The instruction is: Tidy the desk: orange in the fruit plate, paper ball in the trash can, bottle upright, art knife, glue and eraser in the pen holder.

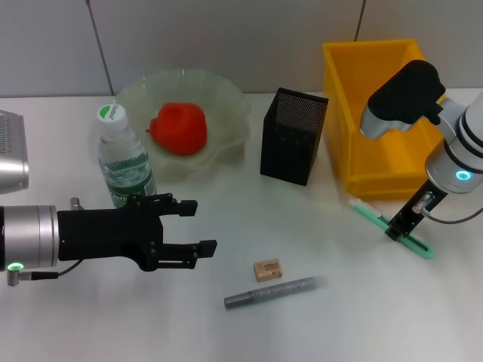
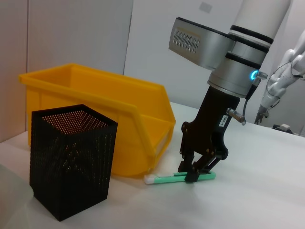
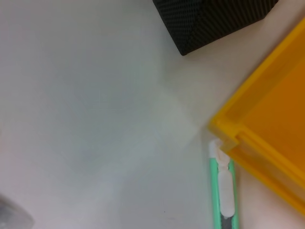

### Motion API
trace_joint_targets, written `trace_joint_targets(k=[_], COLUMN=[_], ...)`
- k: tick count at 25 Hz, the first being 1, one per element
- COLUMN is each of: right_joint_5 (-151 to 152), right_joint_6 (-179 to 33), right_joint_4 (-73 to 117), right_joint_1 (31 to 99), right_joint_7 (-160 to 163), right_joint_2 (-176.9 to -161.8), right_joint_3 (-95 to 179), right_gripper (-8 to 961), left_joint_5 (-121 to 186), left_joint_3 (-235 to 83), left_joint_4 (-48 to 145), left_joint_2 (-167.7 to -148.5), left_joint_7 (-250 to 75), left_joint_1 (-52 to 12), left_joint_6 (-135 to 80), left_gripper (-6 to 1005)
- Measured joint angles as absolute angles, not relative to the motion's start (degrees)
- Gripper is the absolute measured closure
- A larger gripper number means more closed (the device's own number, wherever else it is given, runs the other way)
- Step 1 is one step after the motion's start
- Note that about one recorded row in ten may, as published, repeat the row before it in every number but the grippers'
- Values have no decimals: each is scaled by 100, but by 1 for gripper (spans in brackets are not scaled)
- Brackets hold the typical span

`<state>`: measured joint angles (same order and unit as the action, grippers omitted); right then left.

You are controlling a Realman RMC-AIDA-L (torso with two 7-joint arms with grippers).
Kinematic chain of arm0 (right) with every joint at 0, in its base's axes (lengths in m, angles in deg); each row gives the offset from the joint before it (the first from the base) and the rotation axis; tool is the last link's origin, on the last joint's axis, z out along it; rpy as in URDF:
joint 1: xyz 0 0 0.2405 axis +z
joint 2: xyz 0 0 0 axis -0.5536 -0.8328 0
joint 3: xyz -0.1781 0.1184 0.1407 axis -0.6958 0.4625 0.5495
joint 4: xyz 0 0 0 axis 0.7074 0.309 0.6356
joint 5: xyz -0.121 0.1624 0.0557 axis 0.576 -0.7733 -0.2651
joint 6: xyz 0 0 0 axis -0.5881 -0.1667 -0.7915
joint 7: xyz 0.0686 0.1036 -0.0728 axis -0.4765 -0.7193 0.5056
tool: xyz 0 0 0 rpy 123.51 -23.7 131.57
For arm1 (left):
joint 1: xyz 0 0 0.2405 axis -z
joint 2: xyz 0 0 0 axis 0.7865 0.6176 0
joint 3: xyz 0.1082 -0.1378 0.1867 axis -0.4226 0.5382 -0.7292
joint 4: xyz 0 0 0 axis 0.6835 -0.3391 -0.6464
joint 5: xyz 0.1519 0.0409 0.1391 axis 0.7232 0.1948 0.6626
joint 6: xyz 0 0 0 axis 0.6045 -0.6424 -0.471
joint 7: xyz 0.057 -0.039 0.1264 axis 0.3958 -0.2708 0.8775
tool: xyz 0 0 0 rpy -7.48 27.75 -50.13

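The red-orange orange [image 1: 179, 128] lies in the pale green fruit plate [image 1: 226, 98]. Left of the plate, the bottle [image 1: 124, 162] stands upright. My left gripper [image 1: 198, 226] hovers open just in front of the bottle, holding nothing. To the right, a green art knife [image 1: 370, 211] [image 2: 162, 179] [image 3: 222, 191] lies on the table before the yellow trash can [image 1: 355, 113] [image 2: 95, 90] [image 3: 271, 143]. My right gripper [image 1: 394, 232] [image 2: 193, 176] is down on the knife, its fingers closed around it. The tan eraser [image 1: 268, 269] and a grey pen-shaped glue stick [image 1: 275, 292] lie near the front. The paper ball is out of view.
The black mesh pen holder [image 1: 294, 136] [image 2: 71, 162] [image 3: 214, 19] stands between the fruit plate and the trash can. A silver part of my left arm shows at the left edge of the view.
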<state>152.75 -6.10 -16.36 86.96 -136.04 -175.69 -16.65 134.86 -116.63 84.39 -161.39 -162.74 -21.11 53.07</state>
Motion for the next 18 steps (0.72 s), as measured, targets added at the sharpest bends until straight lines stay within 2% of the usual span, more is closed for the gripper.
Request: trace_joint_targets(k=[18], right_joint_5=[14988], right_joint_6=[-370], right_joint_4=[-1924], right_joint_1=[8671], right_joint_7=[-13363], right_joint_2=[-17577], right_joint_3=[-1664], right_gripper=[779], left_joint_5=[13484], left_joint_3=[-11658], left_joint_4=[8447], left_joint_2=[-16139], left_joint_7=[-16274], left_joint_1=[-2110], left_joint_6=[5309], left_gripper=[196])
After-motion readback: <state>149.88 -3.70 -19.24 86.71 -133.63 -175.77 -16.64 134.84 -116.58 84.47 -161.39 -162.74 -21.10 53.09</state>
